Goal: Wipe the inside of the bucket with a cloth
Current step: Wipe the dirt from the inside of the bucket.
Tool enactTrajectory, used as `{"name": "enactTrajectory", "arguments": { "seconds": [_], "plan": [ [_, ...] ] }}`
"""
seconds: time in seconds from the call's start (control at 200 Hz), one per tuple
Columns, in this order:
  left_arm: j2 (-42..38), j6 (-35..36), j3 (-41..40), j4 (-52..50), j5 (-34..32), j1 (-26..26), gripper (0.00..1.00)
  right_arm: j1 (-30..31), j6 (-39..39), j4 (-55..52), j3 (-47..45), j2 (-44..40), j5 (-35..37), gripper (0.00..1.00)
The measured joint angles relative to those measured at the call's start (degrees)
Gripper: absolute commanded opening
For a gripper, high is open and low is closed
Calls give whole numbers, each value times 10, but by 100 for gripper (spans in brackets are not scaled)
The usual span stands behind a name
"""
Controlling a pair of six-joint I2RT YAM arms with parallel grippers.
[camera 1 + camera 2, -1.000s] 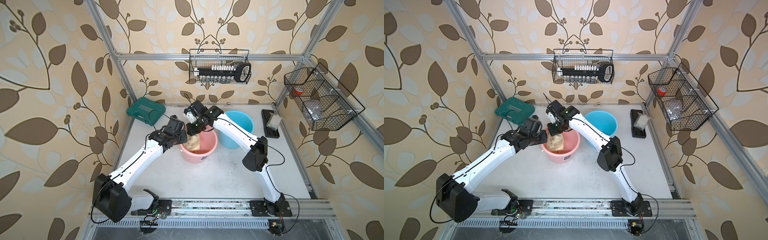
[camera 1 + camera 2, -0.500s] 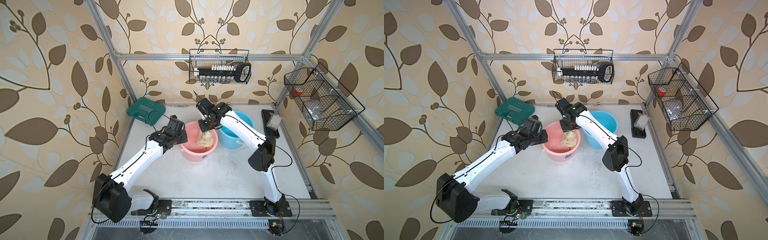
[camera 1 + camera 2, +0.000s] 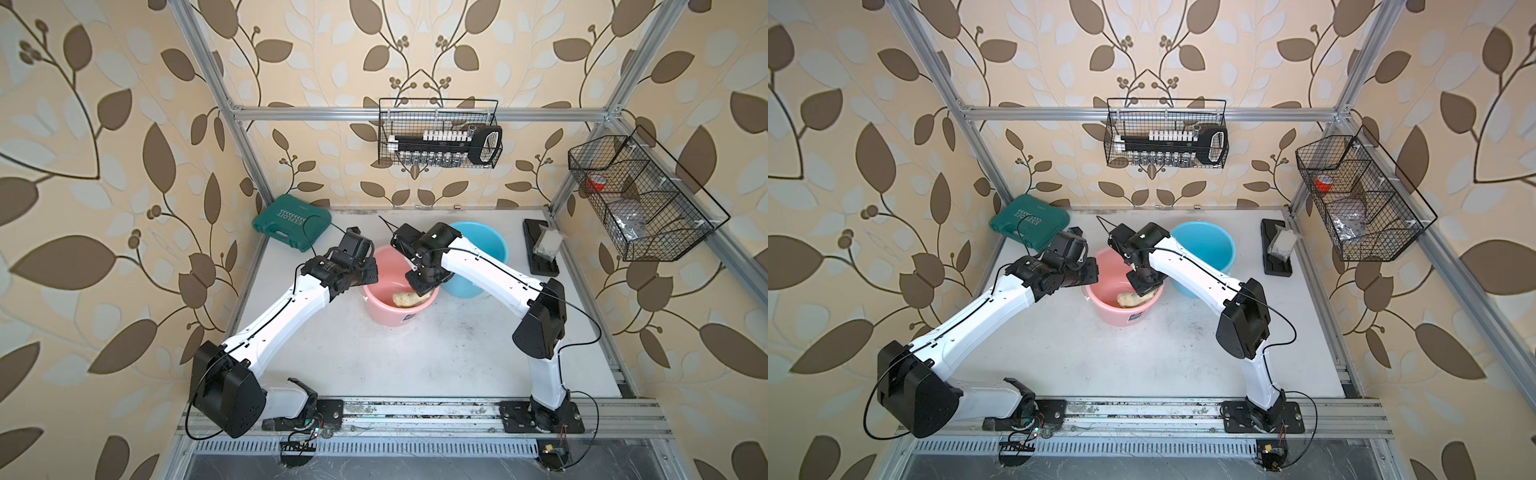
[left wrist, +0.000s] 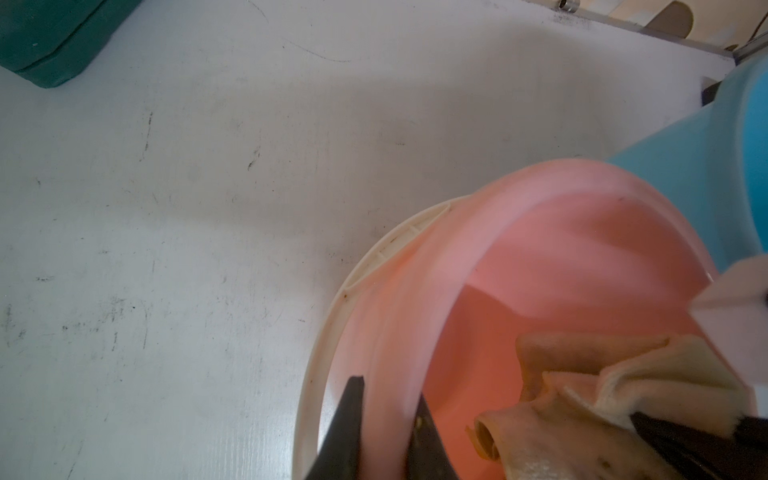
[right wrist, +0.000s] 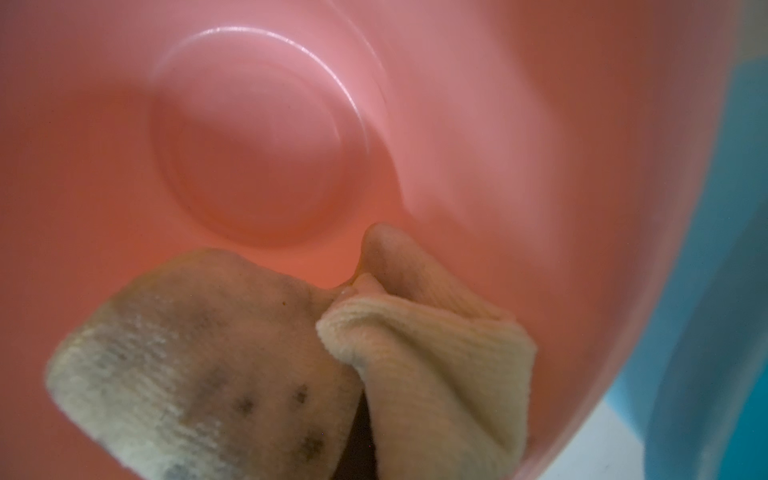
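A pink bucket (image 3: pixel 390 316) (image 3: pixel 1117 318) stands mid-table, seen in both top views. My left gripper (image 3: pixel 368 275) (image 3: pixel 1089 277) is shut on its left rim; in the left wrist view the gripper (image 4: pixel 388 390) has one black finger on each side of the bucket (image 4: pixel 540 249) wall. The pale-yellow cloth (image 3: pixel 409 298) (image 3: pixel 1133 299), speckled dark, lies bunched inside the bucket against the right wall. My right gripper (image 3: pixel 424 286) (image 3: pixel 1144 286) reaches in from above and is shut on it. In the right wrist view the cloth (image 5: pixel 436 353) wraps over the gripper (image 5: pixel 361 453) above the bucket floor (image 5: pixel 257 158).
A blue bucket (image 3: pixel 486 249) stands to the right of the pink one, almost touching it. A green tool case (image 3: pixel 291 222) lies at the back left, and a black tray (image 3: pixel 540 266) at the back right. Wire baskets (image 3: pixel 438 133) (image 3: pixel 636 199) hang on the walls.
My right gripper has dragged the cloth from the bucket's left side across to its right wall and a little toward the front. The left arm has held still on the rim.
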Motion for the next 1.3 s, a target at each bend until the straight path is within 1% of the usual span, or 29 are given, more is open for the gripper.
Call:
{"name": "enactTrajectory", "arguments": {
  "seconds": [0.2, 0.39, 0.47, 0.555, 0.665, 0.835, 0.925, 1.11, 1.2, 1.3],
  "plan": [
    [5, 19, 19, -27, 13, -6, 0, 10, 5, 25, -73, -82, -48, 0],
    [7, 26, 26, -27, 17, -6, 0, 3, 17, 50, -105, -153, -97, 0],
    [7, 26, 26, -27, 3, -6, 0, -1, 23, 45, -119, -178, -116, 0],
    [7, 24, 26, -25, -32, 0, 0, -4, 29, 9, -133, -202, -116, 0],
    [7, 21, 26, -19, -56, 10, 0, -14, 33, -34, -151, -223, -111, 0],
    [7, 21, 26, -17, -66, 14, 0, -37, 47, -97, -158, -235, -49, 0],
    [7, 21, 26, -12, -66, 14, 0, -39, 48, -97, -137, -239, -53, 0],
    [7, 22, 26, -2, -50, 14, 0, -38, 44, -10, -43, -234, -146, 0],
    [7, 23, 22, 5, -33, 14, 0, -39, 43, 35, 17, -204, -178, 0],
    [7, 23, 13, 15, -12, 14, 0, -39, 39, 74, 88, -139, -197, 0]
  ]
}}
